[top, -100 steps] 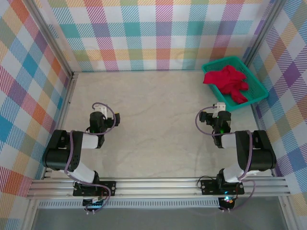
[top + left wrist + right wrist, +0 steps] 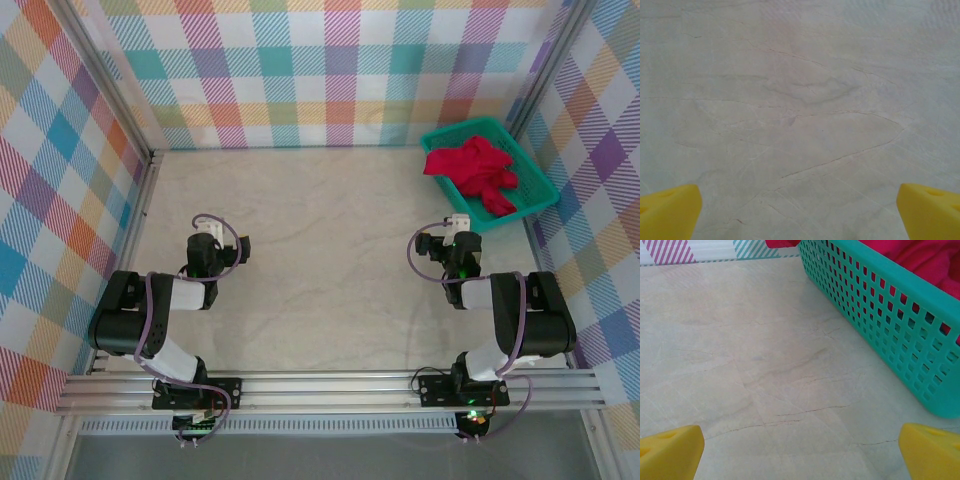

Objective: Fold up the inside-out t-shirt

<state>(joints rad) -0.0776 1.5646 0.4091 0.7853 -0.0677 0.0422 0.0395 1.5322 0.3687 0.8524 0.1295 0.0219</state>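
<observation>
From above, the left arm is folded back on itself, elbow low near the rail and forearm reaching forward, so that the left gripper (image 2: 212,246) hangs just over the table (image 2: 320,220) with bare surface ahead of it. The right arm mirrors that pose, and the right gripper (image 2: 456,246) points away from its base. The teal mesh basket (image 2: 536,196) lies near it, ahead and to its right, against the checked wall (image 2: 300,70). The inside-out t-shirt (image 2: 474,168) lies crumpled in that basket, red cloth heaped above the rim. It is well apart from the left gripper, far off to that gripper's right. In the left wrist view, the left gripper (image 2: 800,215) stands spread wide with nothing between its jaws. Its yellow fingertips (image 2: 669,212) sit at the two lower corners, with pale, faintly veined table (image 2: 800,100) between and beyond them. In the right wrist view, the right gripper (image 2: 800,455) is likewise spread wide and grips nothing, its yellow fingertips (image 2: 931,452) far apart at the lower corners. The basket (image 2: 880,315) runs slantwise ahead and to the right of the jaws, apart from them. The red t-shirt (image 2: 920,260) shows over its rim and through the mesh holes.
</observation>
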